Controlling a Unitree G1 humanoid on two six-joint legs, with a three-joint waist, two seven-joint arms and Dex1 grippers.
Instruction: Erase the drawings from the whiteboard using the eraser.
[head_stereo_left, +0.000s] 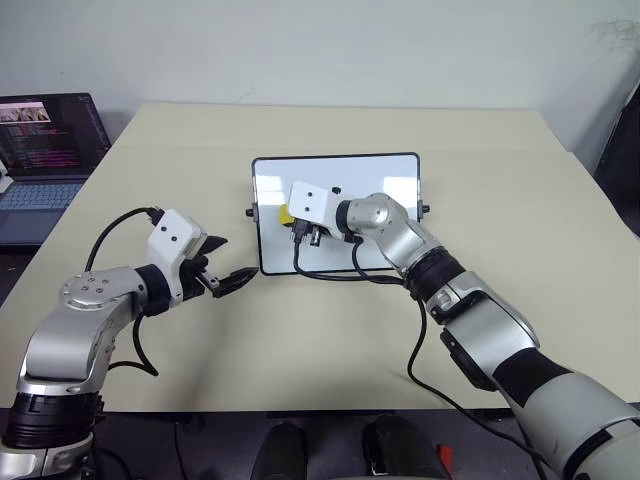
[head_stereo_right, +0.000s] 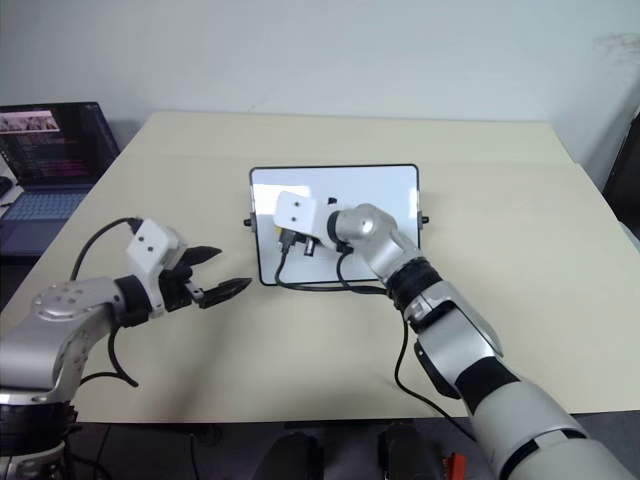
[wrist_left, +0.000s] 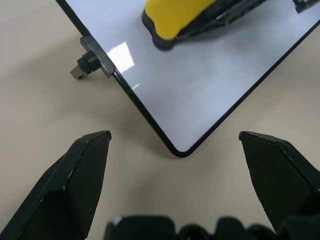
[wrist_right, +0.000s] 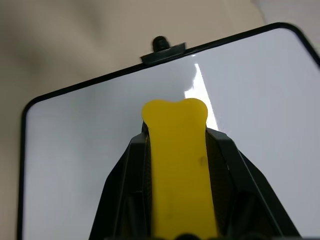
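Black-fingered L hand (head_stereo_left: 222, 266) open; R hand (wrist_right: 175, 150) grips yellow oblong eraser (wrist_right: 176, 165) on glossy whiteboard (head_stereo_left: 380, 170).

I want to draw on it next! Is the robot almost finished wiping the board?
Done: the eraser is picked up, pinched in the right tool. In hand: it sits over the whiteboard near its left side, and the white around it looks clean, with no red drawings showing. Left: the arm hides part of the board, so marks could be underneath. The left tool waits open by the near-left corner.
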